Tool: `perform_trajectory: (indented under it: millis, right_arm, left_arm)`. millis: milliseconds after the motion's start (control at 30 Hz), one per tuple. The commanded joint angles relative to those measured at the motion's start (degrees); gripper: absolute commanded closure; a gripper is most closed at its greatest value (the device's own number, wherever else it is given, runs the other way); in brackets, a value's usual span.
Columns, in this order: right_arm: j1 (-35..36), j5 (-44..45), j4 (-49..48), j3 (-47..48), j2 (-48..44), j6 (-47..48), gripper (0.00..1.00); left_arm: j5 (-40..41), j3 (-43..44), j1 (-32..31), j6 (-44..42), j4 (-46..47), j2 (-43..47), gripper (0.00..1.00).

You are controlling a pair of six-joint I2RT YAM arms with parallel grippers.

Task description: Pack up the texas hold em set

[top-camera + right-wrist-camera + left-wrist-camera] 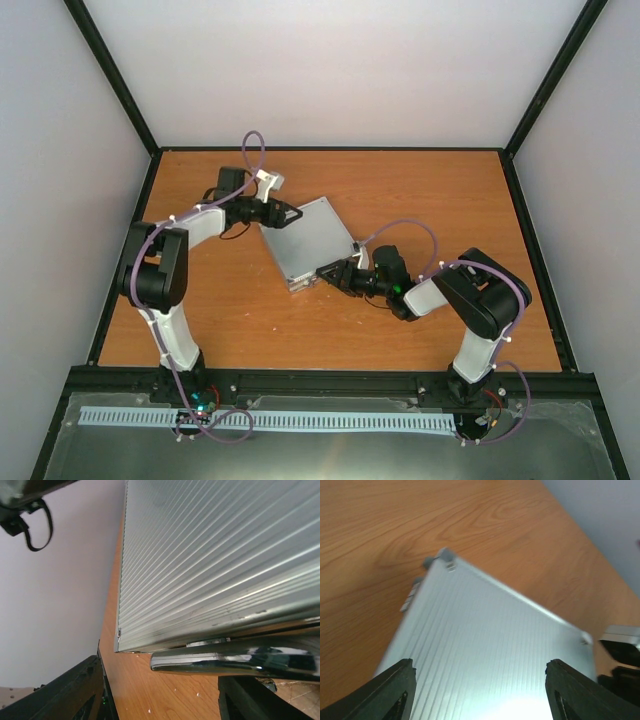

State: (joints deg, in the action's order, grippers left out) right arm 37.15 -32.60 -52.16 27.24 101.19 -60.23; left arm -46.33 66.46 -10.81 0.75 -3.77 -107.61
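Aluminium case of the hold 'em set lies shut and flat, ribbed lid up, near the middle of the wooden table, turned at an angle to its edges. The left end effector sits at the case's far-left corner, its fingers spread wide over the lid. The right end effector is at the near edge, its fingers also spread apart, with the chrome handle just in front of them.
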Motion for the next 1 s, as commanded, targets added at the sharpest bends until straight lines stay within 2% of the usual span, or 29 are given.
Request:
perform_trajectory:
  millis: [0, 200, 400, 533, 967]
  right_arm:
    - [-0.6, 1.6, -2.7, 0.5, -1.1, 1.6, 0.37]
    - [-0.6, 1.4, -2.8, 0.6, -1.2, 1.6, 0.37]
    - [-0.6, 1.2, -2.1, 0.9, -2.3, 1.8, 0.37]
    - [-0.6, 1.1, -1.9, 1.2, -2.8, 1.7, 0.37]
    - [-0.6, 1.6, -3.5, 2.0, -2.0, 1.3, 0.37]
  left_arm:
    - [-5.0, 0.1, -3.8, 4.1, -1.8, 4.8, 0.31]
    - [-9.7, -5.6, -7.2, 9.7, 1.8, 7.1, 0.42]
    - [-11.7, -14.7, -8.6, 15.3, 8.1, 7.6, 0.47]
    - [-9.4, -18.3, -8.6, 13.6, 6.4, 7.1, 0.48]
    - [-7.6, -20.6, -8.6, 12.0, 4.7, 6.3, 0.50]
